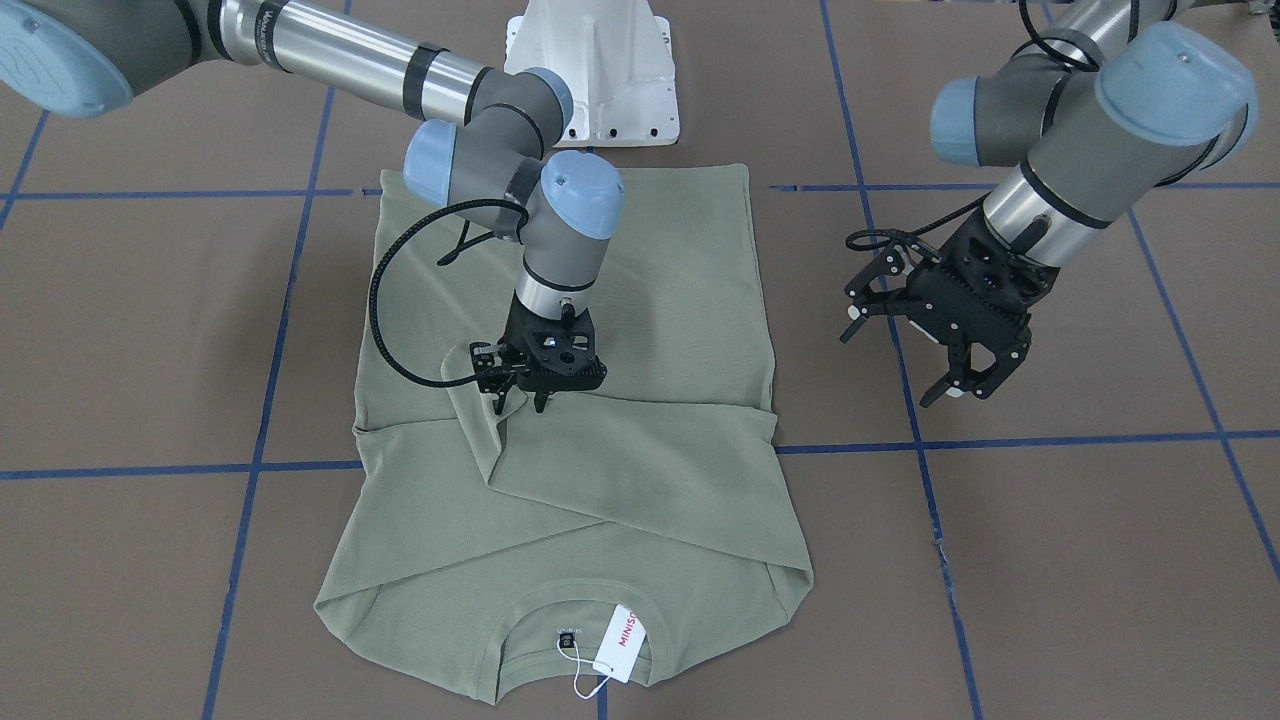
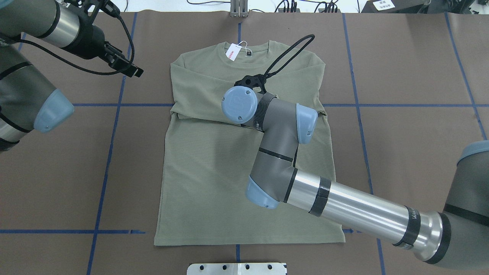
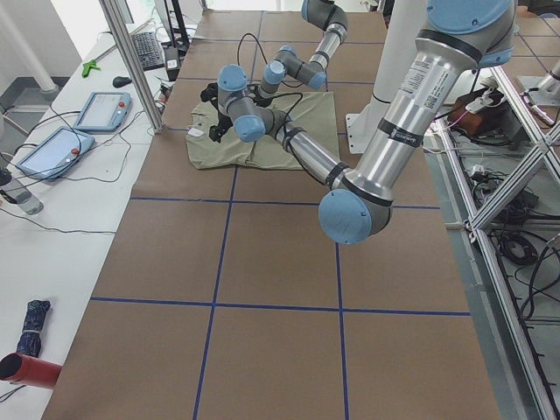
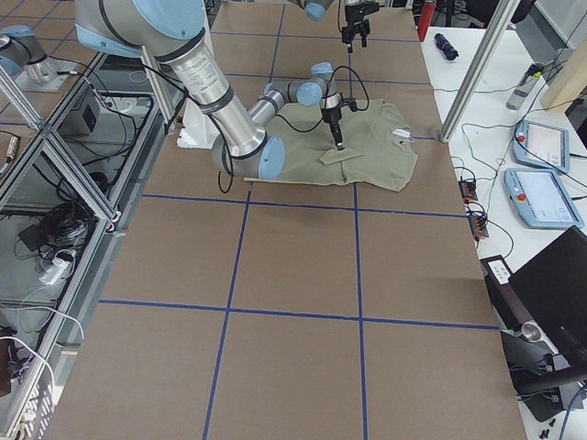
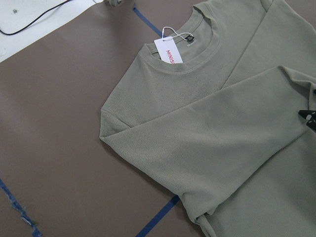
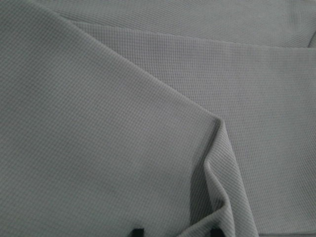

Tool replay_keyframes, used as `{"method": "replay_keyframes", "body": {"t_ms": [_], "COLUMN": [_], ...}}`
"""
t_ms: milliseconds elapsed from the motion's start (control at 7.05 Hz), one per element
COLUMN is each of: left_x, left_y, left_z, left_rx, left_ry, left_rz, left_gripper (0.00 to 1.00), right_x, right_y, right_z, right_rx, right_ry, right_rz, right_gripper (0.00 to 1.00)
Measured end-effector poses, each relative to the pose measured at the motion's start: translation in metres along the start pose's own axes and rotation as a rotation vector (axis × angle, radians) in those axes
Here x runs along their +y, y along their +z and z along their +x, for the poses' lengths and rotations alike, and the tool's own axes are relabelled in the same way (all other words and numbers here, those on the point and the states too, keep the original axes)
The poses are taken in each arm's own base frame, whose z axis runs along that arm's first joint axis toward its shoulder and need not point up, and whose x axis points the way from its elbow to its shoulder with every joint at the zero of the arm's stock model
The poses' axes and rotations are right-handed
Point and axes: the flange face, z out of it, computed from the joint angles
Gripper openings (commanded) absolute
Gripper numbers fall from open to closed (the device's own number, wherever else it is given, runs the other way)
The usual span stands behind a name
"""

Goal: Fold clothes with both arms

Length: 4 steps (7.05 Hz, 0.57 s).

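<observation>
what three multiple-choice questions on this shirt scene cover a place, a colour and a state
1. Where is the right claw? A at the collar; B on the folded sleeve of the shirt; C off the shirt.
2. What colour is the tag lettering? A red; B blue; C black.
3. How is the left claw? A shut on the shirt; B shut on the tag; C open, empty.
Answers: B, it is down on the sleeve across the chest; A, red letters on white; C, its fingers stand apart, nothing between.
</observation>
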Motion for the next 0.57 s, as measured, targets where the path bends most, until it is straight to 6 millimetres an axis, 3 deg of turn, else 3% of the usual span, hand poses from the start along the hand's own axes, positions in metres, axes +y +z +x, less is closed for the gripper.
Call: {"method": "replay_keyframes", "body": {"t_ms": [283,567], "left_x": [0.0,0.0001], "left_y": [0.0,0.0002], "left_z": [0.0,0.0002], "left_rx": [0.0,0.001], "left_ry": [0.0,0.001], "left_rz": [0.0,0.0], "left_gripper": [1.0,1.0], "right_x": [0.0015,0.0044], "right_y": [-0.0071,-0.0039], "right_z": [0.0033,0.0083], "right_rx": [0.01,0.023], "right_ry": [-0.001,-0.002], "right_rz": [-0.006,-0.009], "right_gripper": [0.0,0.0]}}
